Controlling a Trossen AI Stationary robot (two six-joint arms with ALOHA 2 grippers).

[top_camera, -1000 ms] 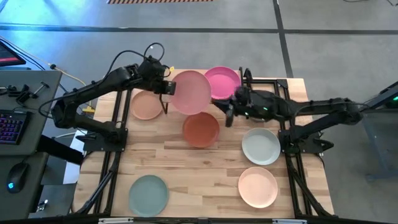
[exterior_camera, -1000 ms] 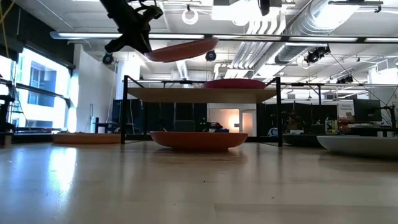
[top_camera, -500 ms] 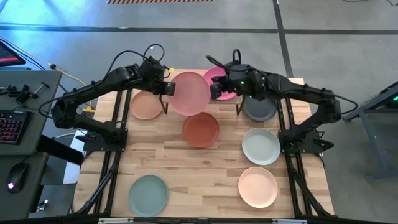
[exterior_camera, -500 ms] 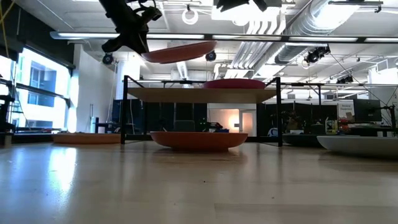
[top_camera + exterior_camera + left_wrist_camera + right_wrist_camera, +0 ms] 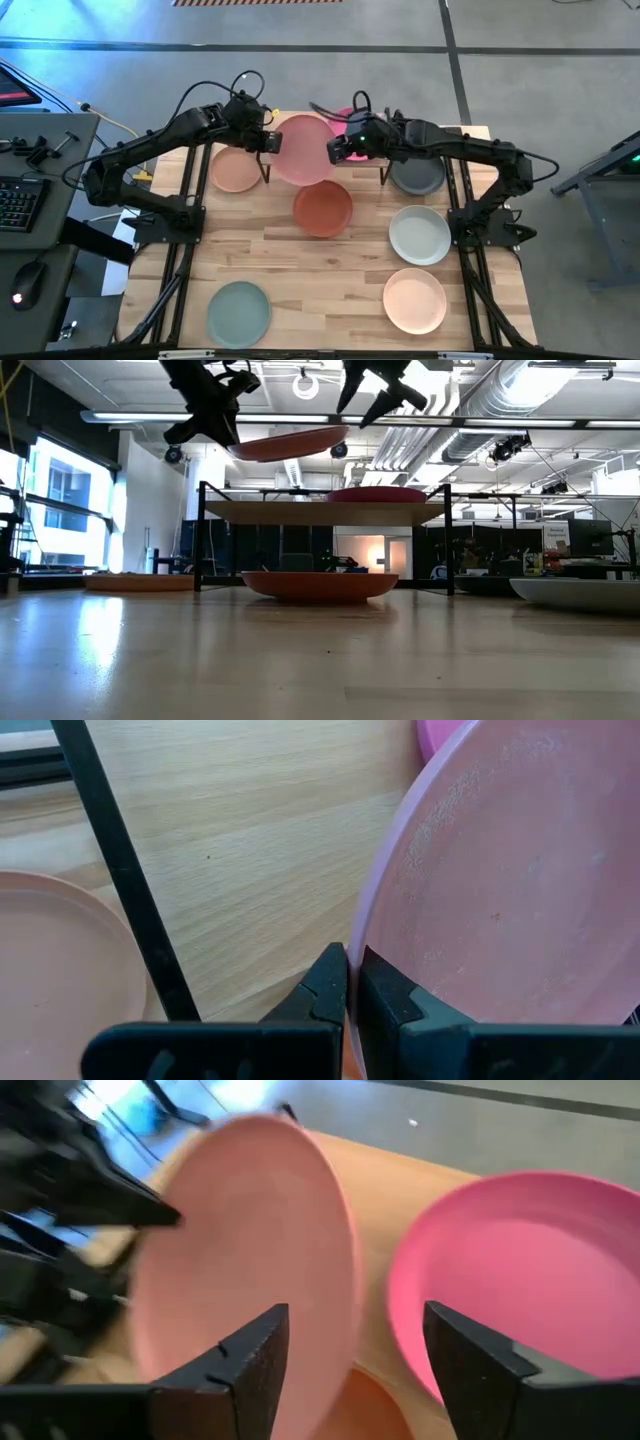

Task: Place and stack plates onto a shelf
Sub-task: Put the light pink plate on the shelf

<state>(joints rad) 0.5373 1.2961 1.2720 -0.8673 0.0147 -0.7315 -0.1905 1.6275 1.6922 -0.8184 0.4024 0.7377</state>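
My left gripper (image 5: 266, 141) is shut on a light pink plate (image 5: 306, 148), holding it in the air above the shelf (image 5: 320, 512). A magenta plate (image 5: 378, 494) lies on the shelf top. My right gripper (image 5: 335, 150) stands open just above and beside the pink plate's right rim (image 5: 342, 430). It is apart from the rim as far as the low view shows. In the right wrist view both the pink plate (image 5: 240, 1250) and the magenta plate (image 5: 520, 1280) lie ahead of its fingers. A terracotta plate (image 5: 322, 208) rests on the table, just in front of the shelf. My left gripper pinches the light pink plate's rim (image 5: 362, 942) between its two fingers, on the side toward the table's left. The fingers come from the left, slanting down. The plate is lifted clear over the shelf and tilted, with the held side lower.
On the table lie a peach plate (image 5: 236, 168) at the left, a dark grey plate (image 5: 418, 172), a pale plate (image 5: 420, 235) and a cream plate (image 5: 415, 300) at the right, and a sage green plate (image 5: 239, 312) near the front. A black shelf leg (image 5: 120, 870) stands close by.
My right gripper has swung from beside the terracotta plate toward the table's far edge and left, up to the light pink plate's right rim. It has turned on the way and opened. The left gripper and its plate have kept still.
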